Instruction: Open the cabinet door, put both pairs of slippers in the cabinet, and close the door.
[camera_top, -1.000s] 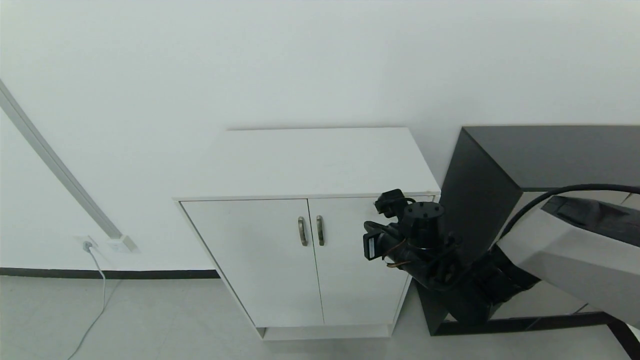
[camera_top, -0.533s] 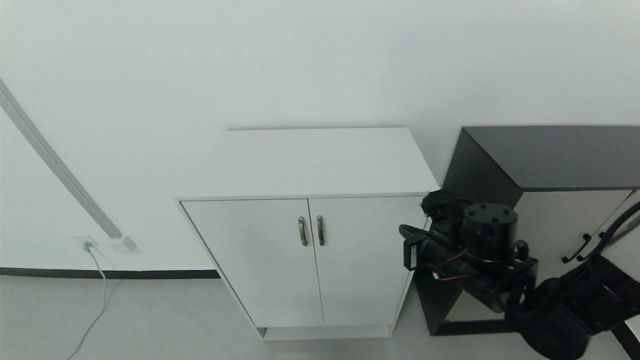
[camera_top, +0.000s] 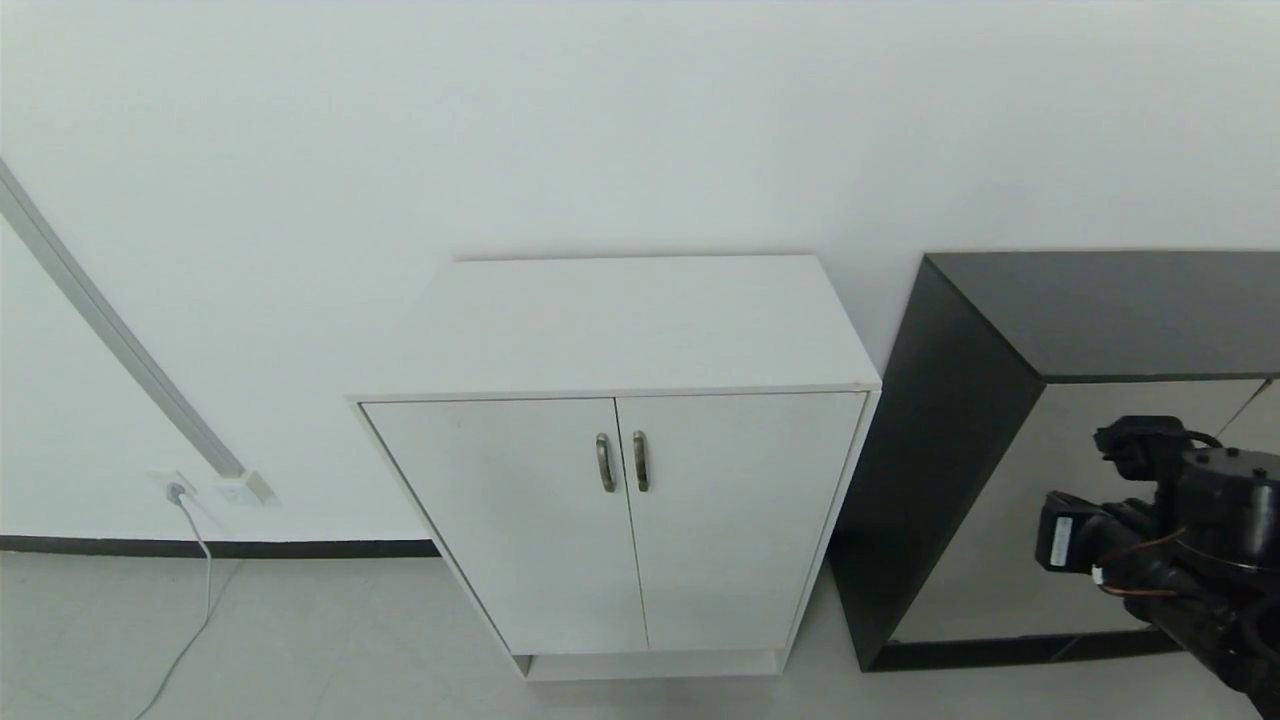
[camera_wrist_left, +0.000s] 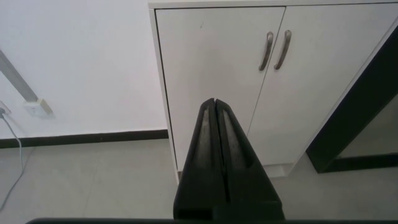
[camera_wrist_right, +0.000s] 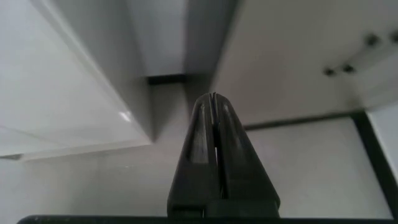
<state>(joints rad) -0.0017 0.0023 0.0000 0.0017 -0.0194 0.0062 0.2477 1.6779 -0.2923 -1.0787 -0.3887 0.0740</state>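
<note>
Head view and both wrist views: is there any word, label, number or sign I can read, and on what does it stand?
No text here can be read.
Small pale sticker on the right arm's black wrist: too small to read.
White two-door cabinet, black side cabinet, white wall socket: no print shows on them.

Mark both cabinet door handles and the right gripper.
left door handle (camera_top: 603, 462), head view, middle of the metal bar.
right door handle (camera_top: 640, 461), head view, middle of the metal bar.
right gripper (camera_wrist_right: 214, 98), right wrist view, where the shut fingertips meet.
</note>
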